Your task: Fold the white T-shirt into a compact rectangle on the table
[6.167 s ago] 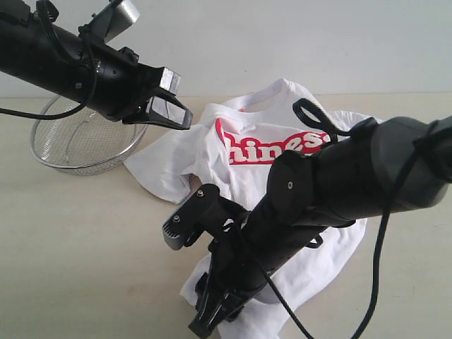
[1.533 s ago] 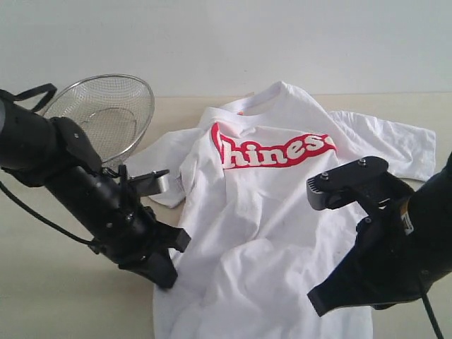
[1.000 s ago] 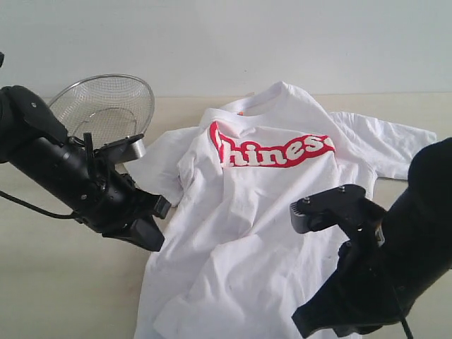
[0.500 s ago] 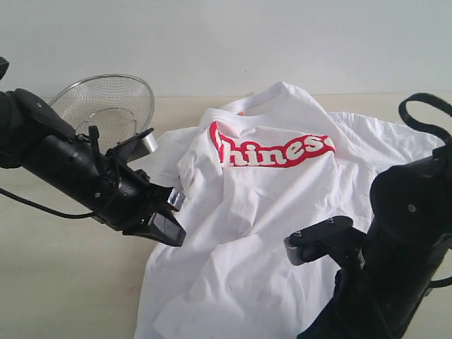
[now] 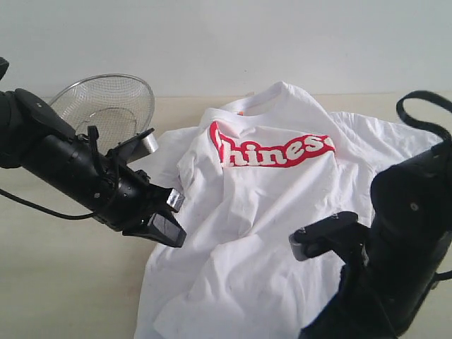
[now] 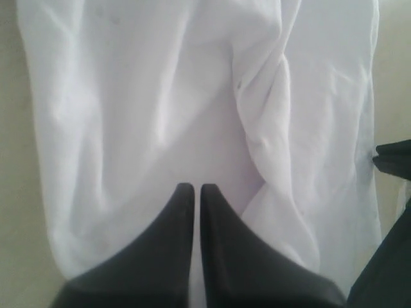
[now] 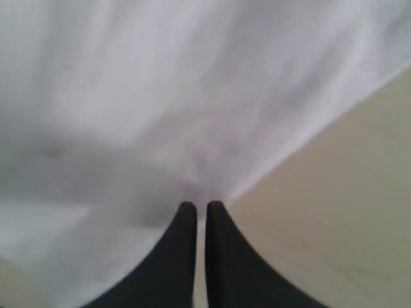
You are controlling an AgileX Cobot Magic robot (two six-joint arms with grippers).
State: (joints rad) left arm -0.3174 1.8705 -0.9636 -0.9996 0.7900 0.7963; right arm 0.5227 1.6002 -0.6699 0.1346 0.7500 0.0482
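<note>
White T-shirt (image 5: 275,212) lies spread, lettering up, mid-tabletop (image 5: 70,282), with the collar at 12 o'clock and the hem at 6. In the last second the left hand (image 5: 169,230) stayed still over the 8 o'clock side. The right hand (image 7: 199,208) moved toward the 5 o'clock hem. Both hands are pressed together, with no cloth seen between the fingers. Judgement: spreading still under way, first fold not begun.
</note>
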